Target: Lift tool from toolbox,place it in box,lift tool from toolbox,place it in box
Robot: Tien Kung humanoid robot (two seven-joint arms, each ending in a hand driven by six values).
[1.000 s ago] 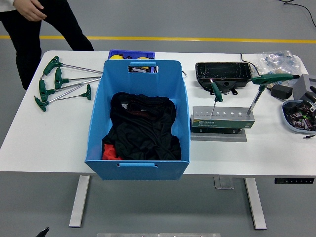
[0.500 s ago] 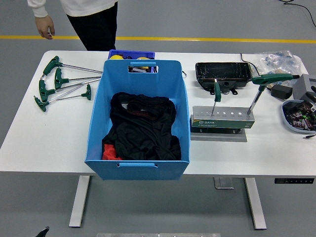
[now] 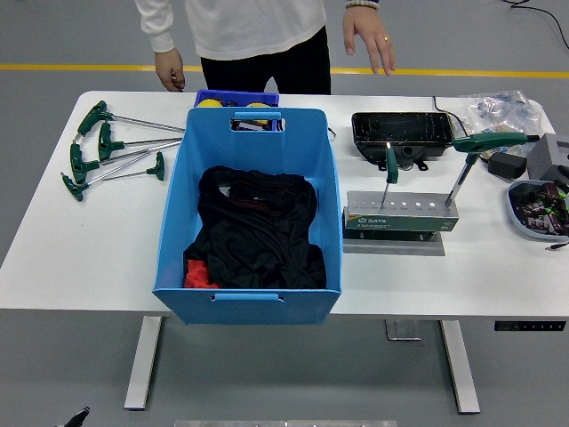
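Neither robot arm shows over the table, so whether either hand is spread or curled cannot be told, and nothing holds a tool.

The tool stand [image 3: 401, 213] sits at about 3 o'clock from the blue bin [image 3: 248, 209], just beside its right wall. Two green-handled tools stand in it. The small one [image 3: 389, 172] is upright near the stand's left end, shaft vertical, handle on top. The large one [image 3: 476, 156] rises from the right end, its shaft leaning toward 1 o'clock and its long handle lying across toward 3 o'clock.

Since the stand is on the right half of the table, the right arm would likely be the nearer one, coming in from 4 or 5 o'clock. Each tool probably needs pulling along its shaft, then carrying toward 9 o'clock over the bin wall.

The bin holds dark cloth [image 3: 256, 227]. Five more green-handled tools [image 3: 107, 147] lie flat at the bin's 10 o'clock. A person stands at 12 o'clock, one hand [image 3: 367, 36] hanging open above the far edge, touching nothing.
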